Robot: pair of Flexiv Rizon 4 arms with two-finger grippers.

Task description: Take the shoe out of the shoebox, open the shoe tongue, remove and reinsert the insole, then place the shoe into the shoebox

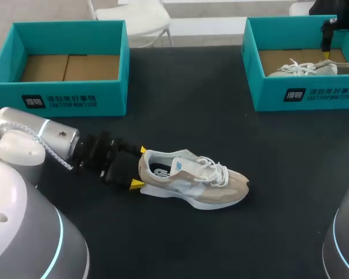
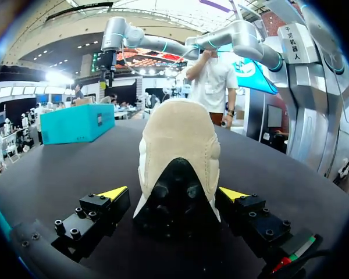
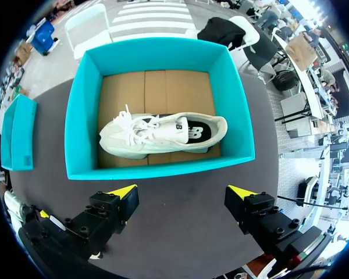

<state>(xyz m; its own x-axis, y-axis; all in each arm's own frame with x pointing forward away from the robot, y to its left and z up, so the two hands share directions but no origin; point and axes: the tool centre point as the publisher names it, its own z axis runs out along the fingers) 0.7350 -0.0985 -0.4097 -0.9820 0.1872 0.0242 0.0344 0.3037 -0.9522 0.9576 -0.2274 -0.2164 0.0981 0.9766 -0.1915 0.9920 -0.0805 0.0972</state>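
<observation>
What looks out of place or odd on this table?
Nothing looks damaged or spilled. The beige shoe stands upright on the table outside both boxes, its heel inside the open left gripper. The left shoebox is empty; a white shoe sits in the right shoebox.

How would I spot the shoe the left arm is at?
On the black table, before the two teal shoeboxes, lies a beige suede sneaker, its heel between yellow-tipped fingers. The only other shoe, a white sneaker, sits inside a box.
</observation>
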